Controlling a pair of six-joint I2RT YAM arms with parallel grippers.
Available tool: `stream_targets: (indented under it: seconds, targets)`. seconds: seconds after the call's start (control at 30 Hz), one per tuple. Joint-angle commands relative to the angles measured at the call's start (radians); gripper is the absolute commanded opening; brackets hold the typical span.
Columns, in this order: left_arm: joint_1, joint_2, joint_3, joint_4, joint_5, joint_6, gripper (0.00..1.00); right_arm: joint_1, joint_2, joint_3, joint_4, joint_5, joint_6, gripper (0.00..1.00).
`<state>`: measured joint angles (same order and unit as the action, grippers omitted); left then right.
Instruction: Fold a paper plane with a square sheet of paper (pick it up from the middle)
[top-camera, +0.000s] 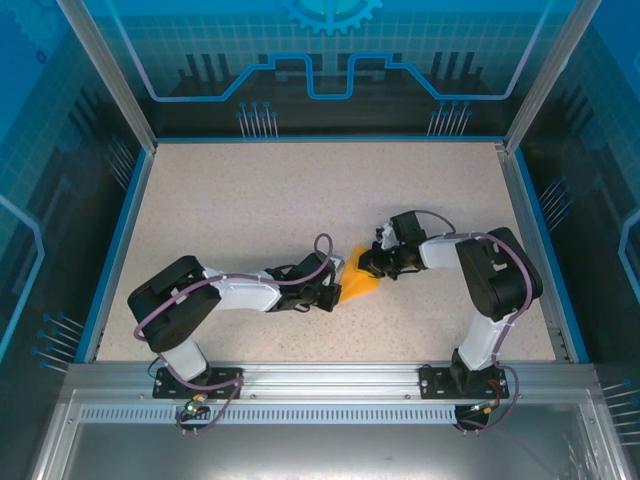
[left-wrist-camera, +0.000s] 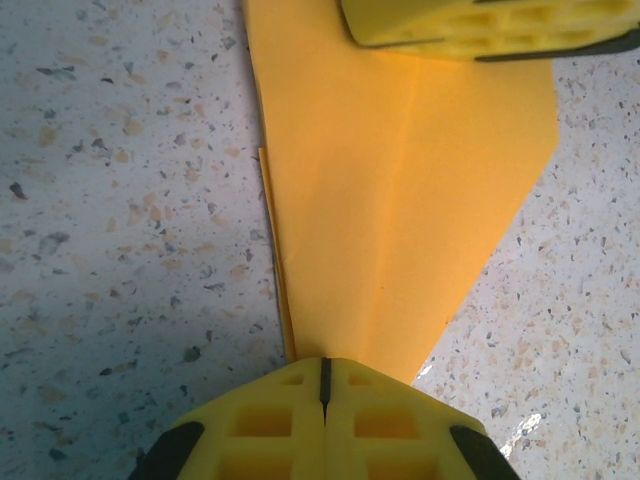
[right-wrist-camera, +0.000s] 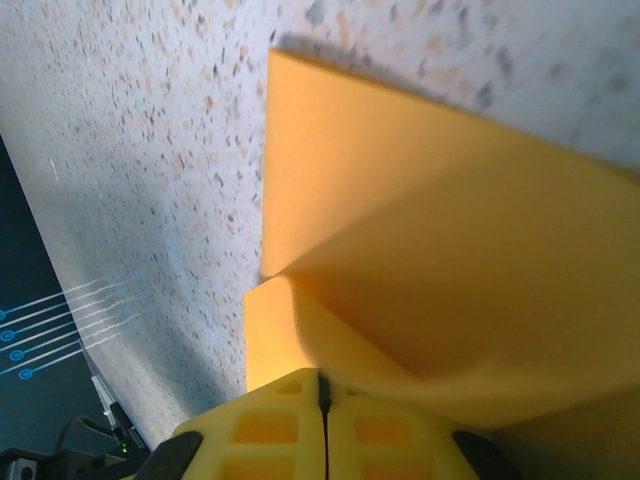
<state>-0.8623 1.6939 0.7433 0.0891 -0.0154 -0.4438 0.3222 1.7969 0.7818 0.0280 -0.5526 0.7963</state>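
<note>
The square sheet of paper (top-camera: 366, 286) is bright orange and folded into a creased, tapering shape on the speckled table, between my two grippers. In the left wrist view the paper (left-wrist-camera: 400, 200) lies flat and narrows toward my left gripper (left-wrist-camera: 322, 372). That gripper is shut, and its tips rest on the narrow end. My left gripper (top-camera: 335, 284) touches the paper's left side. My right gripper (top-camera: 368, 262) sits at the paper's far end, and its yellow fingers (left-wrist-camera: 470, 25) lie across the sheet. In the right wrist view my right gripper (right-wrist-camera: 322, 388) is shut on a raised flap of the paper (right-wrist-camera: 450, 230).
The beige speckled table (top-camera: 250, 200) is bounded by a blue rim (top-camera: 117, 250) and by metal frame posts at the back corners. Both arm bases are bolted to the near rail (top-camera: 330, 385). Open tabletop lies behind and to the left of the grippers.
</note>
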Motion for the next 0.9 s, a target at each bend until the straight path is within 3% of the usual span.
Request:
stream_targets:
  seconds: [0.0,0.47,0.87]
  targets:
    - [0.007,0.057,-0.081,-0.269,-0.058,0.024,0.00,-0.090,0.044,0.012,-0.007,0.165,-0.037,0.06]
    - [0.007,0.064,-0.084,-0.275,-0.045,0.028,0.00,-0.206,0.086,0.048,-0.006,0.110,-0.082,0.06]
    - [0.006,0.051,-0.081,-0.299,-0.038,0.030,0.00,-0.240,0.104,0.091,-0.006,0.097,-0.029,0.07]
